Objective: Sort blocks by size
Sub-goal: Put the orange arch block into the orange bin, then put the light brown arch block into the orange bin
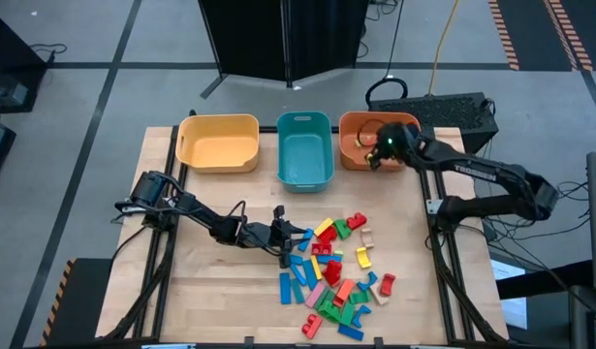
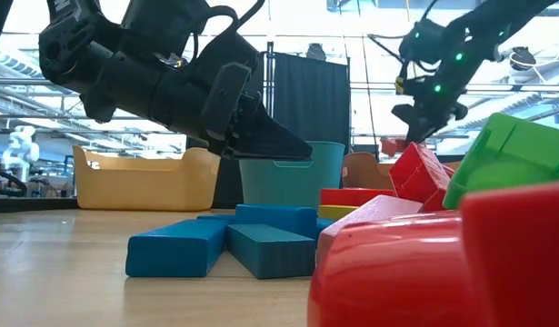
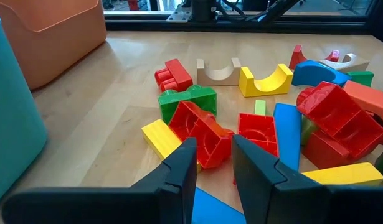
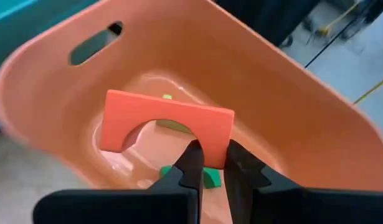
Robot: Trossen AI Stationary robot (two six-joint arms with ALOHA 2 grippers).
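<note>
Table (image 1: pixel 210 301): pale wood, centre of the high view. Bins, in a row along its upper edge: yellow bin (image 1: pixel 218 142) at left, teal bin (image 1: pixel 305 148) in the middle, orange bin (image 1: pixel 354 145) at right. Blocks (image 1: pixel 338 276): a loose mixed pile of blue, red, green, yellow, orange and pink pieces, lower centre-right of the high view, below the teal and orange bins; blue bars lie at the pile's left edge, arch pieces toward its right. Left gripper (image 3: pixel 215 163): low over the pile's left edge, fingers parted with nothing between them, a red block (image 3: pixel 200 134) just ahead of the tips, next to a green block (image 3: pixel 188 99) and a yellow block (image 3: pixel 163 138). Right gripper (image 4: pixel 211 163): above the orange bin at upper right of the high view, fingers closed on the lower edge of an orange arch block (image 4: pixel 163 124); small green pieces (image 4: pixel 207 177) lie on the bin floor beneath it.
</note>
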